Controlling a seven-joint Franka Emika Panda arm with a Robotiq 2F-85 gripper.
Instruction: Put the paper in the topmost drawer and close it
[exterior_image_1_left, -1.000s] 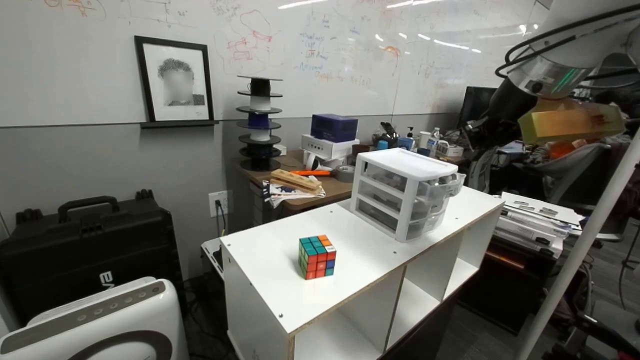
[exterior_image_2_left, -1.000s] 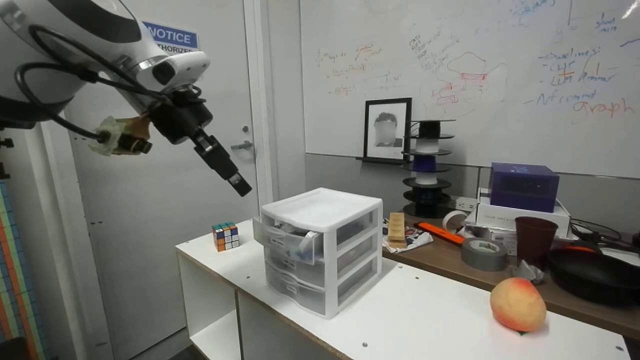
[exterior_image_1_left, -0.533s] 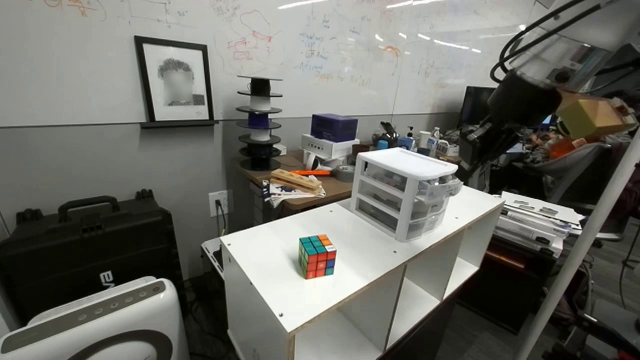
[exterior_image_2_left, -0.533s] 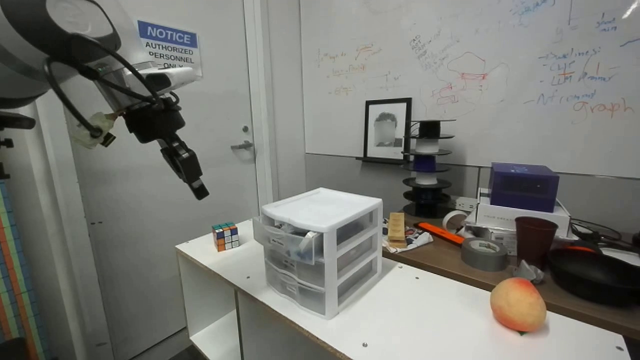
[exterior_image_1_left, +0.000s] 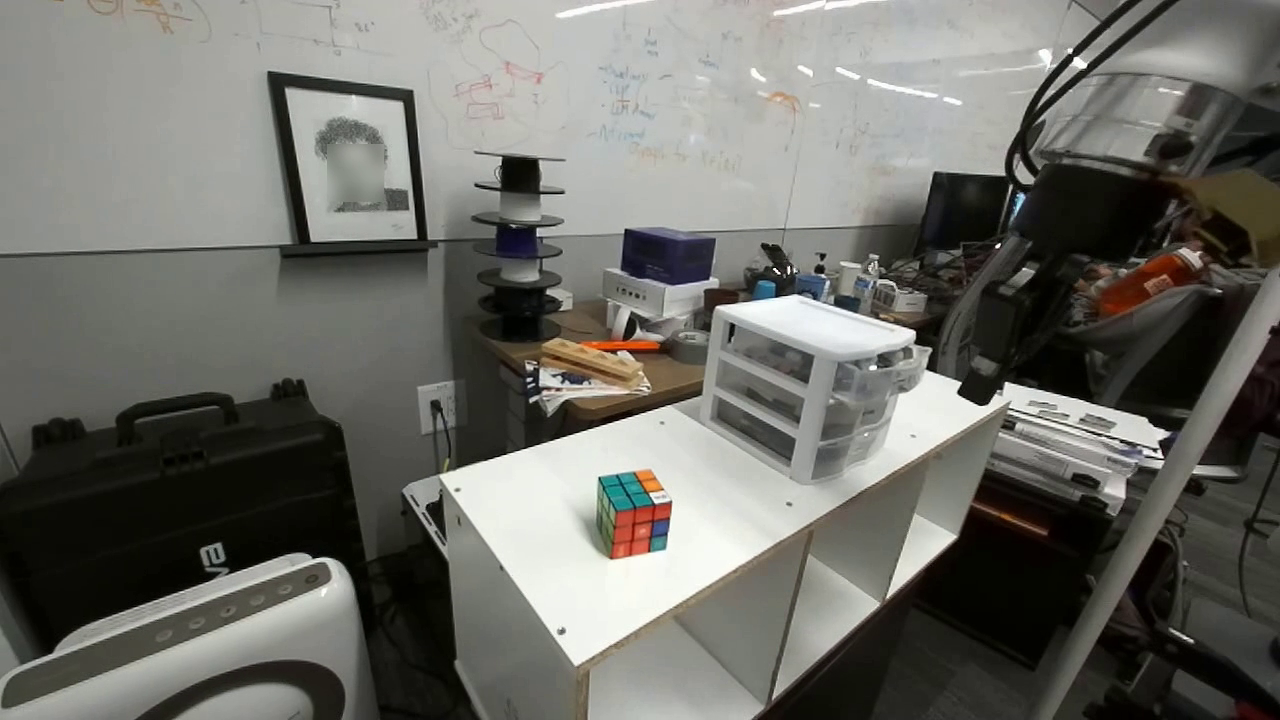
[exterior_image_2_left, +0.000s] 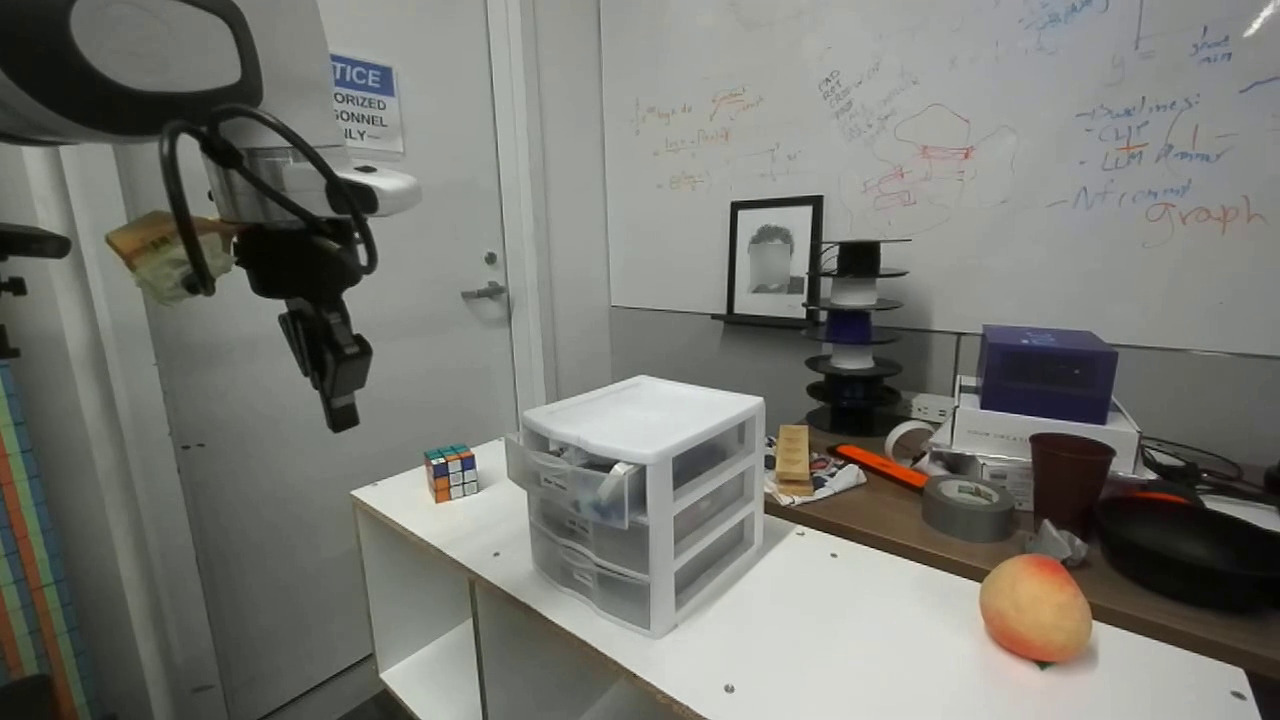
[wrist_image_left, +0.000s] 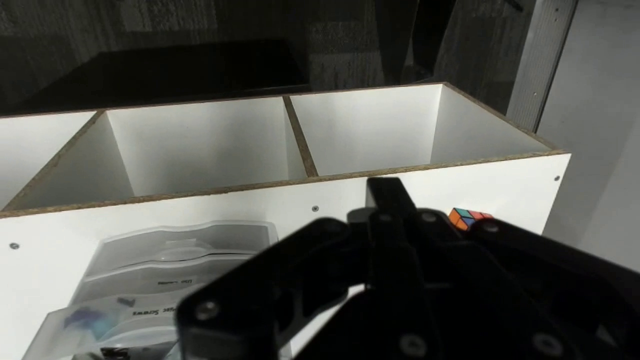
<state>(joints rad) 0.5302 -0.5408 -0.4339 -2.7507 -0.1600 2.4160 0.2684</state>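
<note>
The topmost drawer (exterior_image_2_left: 585, 497) of the white unit stands partly pulled out, above two lower drawers that look shut. It also shows in an exterior view (exterior_image_1_left: 868, 380) and in the wrist view (wrist_image_left: 145, 305). Pale and bluish items lie in it. A crumpled whitish-grey wad (exterior_image_2_left: 1058, 545) lies beside a maroon cup at the desk edge. I cannot tell whether this wad or something in the drawer is the paper. My gripper (exterior_image_2_left: 340, 418) is shut and empty in the air, in front of the unit and apart from it; it also shows in an exterior view (exterior_image_1_left: 980, 388) and wrist view (wrist_image_left: 385, 189).
The drawer unit (exterior_image_2_left: 650, 410) stands on a white shelf (exterior_image_1_left: 560, 470). A Rubik's cube (exterior_image_1_left: 635, 515) lies on one side of the unit, a peach (exterior_image_2_left: 1036, 610) on the other. A brown desk behind bears tape (exterior_image_2_left: 968, 508), boxes and a black pan (exterior_image_2_left: 1190, 560).
My gripper has moved back from the unit and lower, and now points more steeply down. The drawer, cube, wad and peach have not visibly moved.
</note>
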